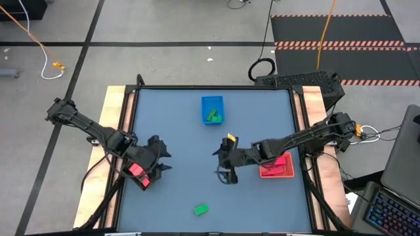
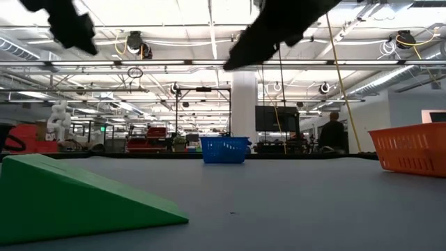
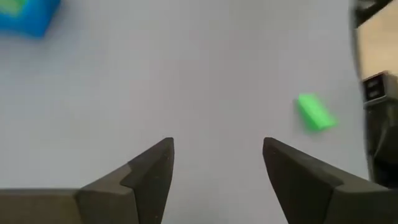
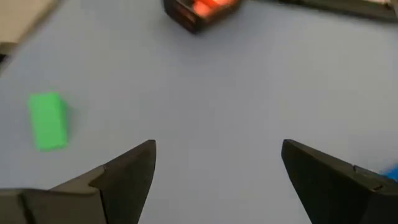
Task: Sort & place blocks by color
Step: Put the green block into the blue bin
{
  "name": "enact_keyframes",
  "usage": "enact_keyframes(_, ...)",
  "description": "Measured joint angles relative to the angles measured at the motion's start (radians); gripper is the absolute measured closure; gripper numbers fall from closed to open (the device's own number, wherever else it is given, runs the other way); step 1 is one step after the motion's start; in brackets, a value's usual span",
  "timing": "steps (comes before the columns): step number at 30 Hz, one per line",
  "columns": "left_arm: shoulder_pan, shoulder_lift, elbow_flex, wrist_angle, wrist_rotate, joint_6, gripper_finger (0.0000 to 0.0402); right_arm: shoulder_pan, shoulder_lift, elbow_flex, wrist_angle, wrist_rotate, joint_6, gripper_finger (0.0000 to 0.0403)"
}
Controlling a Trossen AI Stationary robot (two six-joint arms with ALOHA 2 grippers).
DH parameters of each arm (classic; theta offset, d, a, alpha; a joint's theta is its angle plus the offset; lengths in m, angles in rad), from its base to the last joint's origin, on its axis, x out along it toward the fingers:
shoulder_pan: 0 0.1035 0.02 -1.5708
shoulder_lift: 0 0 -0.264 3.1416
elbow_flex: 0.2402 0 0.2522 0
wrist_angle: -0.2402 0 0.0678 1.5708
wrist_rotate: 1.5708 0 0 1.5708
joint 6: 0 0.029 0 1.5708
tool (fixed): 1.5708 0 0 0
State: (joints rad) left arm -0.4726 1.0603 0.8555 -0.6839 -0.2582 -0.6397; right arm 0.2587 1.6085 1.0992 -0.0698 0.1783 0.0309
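Note:
One green block [image 1: 201,210] lies on its flat side on the blue table near the front edge; it shows in the left wrist view [image 3: 316,112], in the right wrist view [image 4: 48,120], and as a wedge close to the low camera [image 2: 70,199]. My left gripper [image 1: 164,157] hangs open above the table's left part, beside the black tray [image 1: 139,173], with nothing between its fingers [image 3: 155,168]. My right gripper [image 1: 222,165] hangs open over the table's middle, left of the red tray [image 1: 283,172], also with nothing between its fingers [image 4: 134,165]. Both are well clear of the green block.
The blue tray [image 1: 211,101] stands at the far middle with green blocks [image 1: 214,117] in it. The black tray holds pink-red blocks [image 4: 208,5]. A small yellow thing [image 1: 230,138] shows by the right arm. Bare table lies between the grippers and the green block.

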Motion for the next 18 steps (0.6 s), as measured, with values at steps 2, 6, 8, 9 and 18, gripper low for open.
enact_keyframes(2,-0.001,0.000,0.000,0.056,-0.017,0.059,0.0159,0.022,0.000,0.000,0.033,-0.002,-0.021,0.0064)
enact_keyframes(6,-0.001,0.000,0.000,0.067,-0.129,0.123,0.0164,0.063,0.000,0.000,0.073,0.002,-0.011,0.0064)
enact_keyframes(8,0.000,0.000,0.000,0.075,-0.189,0.138,0.0165,0.084,0.000,0.000,0.093,0.005,0.005,0.0064)
enact_keyframes(9,0.000,0.000,0.000,0.088,-0.215,0.144,0.0164,0.097,0.000,0.000,0.102,0.006,0.011,0.0064)
enact_keyframes(18,0.000,0.018,0.000,0.246,-0.275,0.223,0.0163,0.195,0.139,0.029,0.230,0.006,0.066,0.0064)
